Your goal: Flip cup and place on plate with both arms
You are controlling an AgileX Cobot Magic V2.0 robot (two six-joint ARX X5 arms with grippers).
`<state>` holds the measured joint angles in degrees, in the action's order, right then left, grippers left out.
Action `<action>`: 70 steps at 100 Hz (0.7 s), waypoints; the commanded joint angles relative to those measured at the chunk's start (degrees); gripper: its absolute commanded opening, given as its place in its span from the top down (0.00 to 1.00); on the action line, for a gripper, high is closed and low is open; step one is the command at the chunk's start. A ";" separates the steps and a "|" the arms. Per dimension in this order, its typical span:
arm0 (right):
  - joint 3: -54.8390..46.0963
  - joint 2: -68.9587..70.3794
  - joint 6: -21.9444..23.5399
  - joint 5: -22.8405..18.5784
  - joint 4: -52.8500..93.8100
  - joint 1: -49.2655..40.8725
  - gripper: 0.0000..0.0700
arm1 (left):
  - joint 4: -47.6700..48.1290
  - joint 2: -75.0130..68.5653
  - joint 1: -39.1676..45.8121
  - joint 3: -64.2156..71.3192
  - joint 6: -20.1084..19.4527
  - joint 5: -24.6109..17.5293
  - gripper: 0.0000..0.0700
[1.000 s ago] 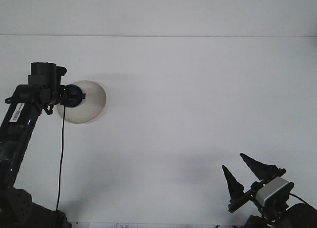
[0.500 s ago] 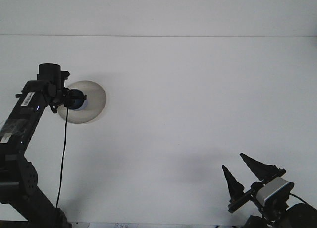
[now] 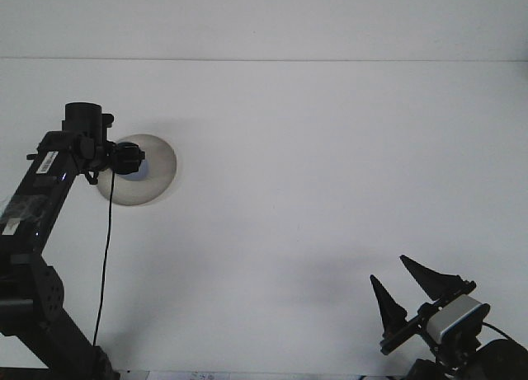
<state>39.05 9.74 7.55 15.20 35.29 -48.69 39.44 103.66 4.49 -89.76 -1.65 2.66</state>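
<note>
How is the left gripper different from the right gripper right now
The left gripper is reached out over the plate at the table's far left; the right gripper sits at the near right corner over bare table. The right gripper is open and empty; the left gripper's opening is hidden. Both are black.

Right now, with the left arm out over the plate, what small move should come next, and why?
Probably release and lift the left gripper straight up. It sits over the plate with a bluish cup just visible beneath it. The right gripper waits far off, open.
</note>
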 commanded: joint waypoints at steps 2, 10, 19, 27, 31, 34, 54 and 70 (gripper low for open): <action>0.20 0.09 0.55 0.15 -0.55 -0.48 0.36 | 1.25 1.03 0.15 -3.37 1.60 -0.24 0.21; 0.22 0.09 0.52 0.15 -0.57 -0.48 0.36 | 3.30 0.52 0.15 -5.75 2.21 -0.26 0.21; 0.20 0.09 0.33 0.11 -0.55 -0.48 0.36 | 4.81 -1.33 0.15 -7.96 2.36 -0.33 0.21; 0.22 0.09 0.15 0.09 -0.55 -0.48 0.36 | 4.24 -4.66 0.15 -8.35 2.40 -0.33 0.21; 0.20 0.09 0.11 0.09 -0.55 -0.48 0.36 | 3.93 -6.84 0.15 -8.35 2.58 -0.33 0.21; 0.20 0.09 0.07 0.11 -0.55 -0.48 0.36 | 3.91 -8.61 0.15 -8.35 2.62 -0.33 0.21; 0.22 0.09 -0.33 3.61 -0.55 -0.48 0.36 | 4.72 -22.84 -0.02 -8.22 3.67 -2.73 0.21; 0.20 0.09 -0.28 11.21 -0.57 -0.48 0.36 | 3.78 -34.91 -1.62 -6.60 4.31 -8.87 0.22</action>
<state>39.05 9.74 7.42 24.08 35.29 -48.69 43.59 72.01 3.90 -96.55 1.91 -4.45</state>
